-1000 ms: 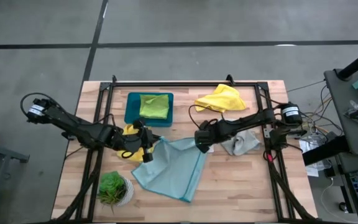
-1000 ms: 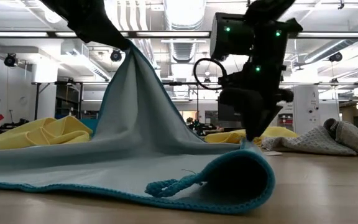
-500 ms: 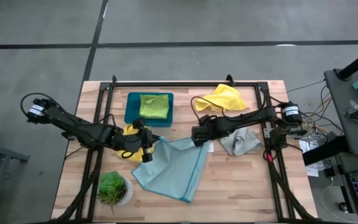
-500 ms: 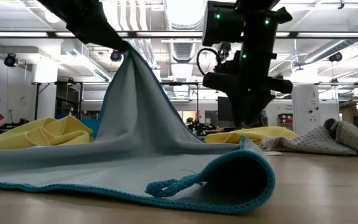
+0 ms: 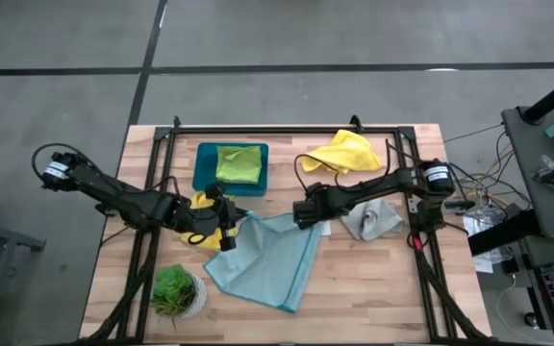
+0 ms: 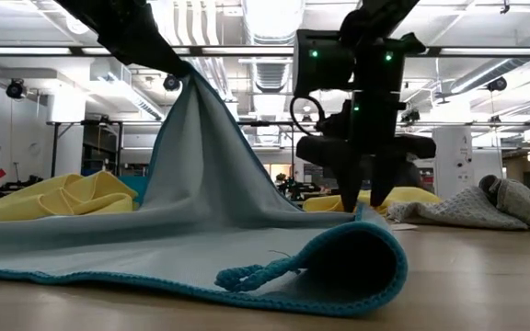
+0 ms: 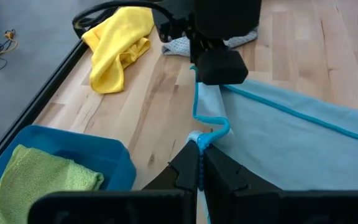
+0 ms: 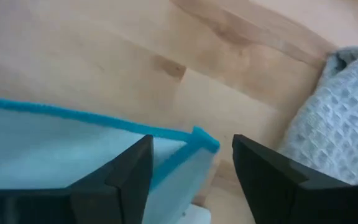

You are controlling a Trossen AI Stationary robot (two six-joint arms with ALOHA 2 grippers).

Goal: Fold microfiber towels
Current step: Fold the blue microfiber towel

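five towels spread over the counter, one lifted by a corner

five cloths in sight on the wooden counter [image 5: 373, 279]. light blue towel [image 5: 267, 258] spread mid-counter, one corner pulled up into a peak and clenched in the left tool [image 5: 227, 231], fingers pinched tight on the teal hem (plain in the left wrist view, hem caught between the two dark fingers [image 7: 185, 171]). near corner of the same towel curled over on itself, lying on the wood. right tool [image 5: 303, 213] poised just over that towel's other upper corner, released, fingers [image 8: 126, 174] spread to either side of the teal edge and gripping nothing; corner tip lying between them on the wood. in the low view, right tool [image 6: 364, 188] hanging fingers-down just behind the curled edge of the blue cloth.

lime green towel [image 5: 239, 162] folded inside the teal tray [image 5: 203, 173], toward the far edge of the counter. one yellow towel [image 5: 342, 152] crumpled near the far edge, right of the tray. second yellow towel [image 5: 205, 216] bunched under the left arm, mostly hidden by it. pale grey towel [image 5: 371, 219] rumpled beside the right arm, just past the blue one (waffle weave clear in the right wrist view). small potted plant [image 5: 174, 289] at the near left corner, well apart from both tools.
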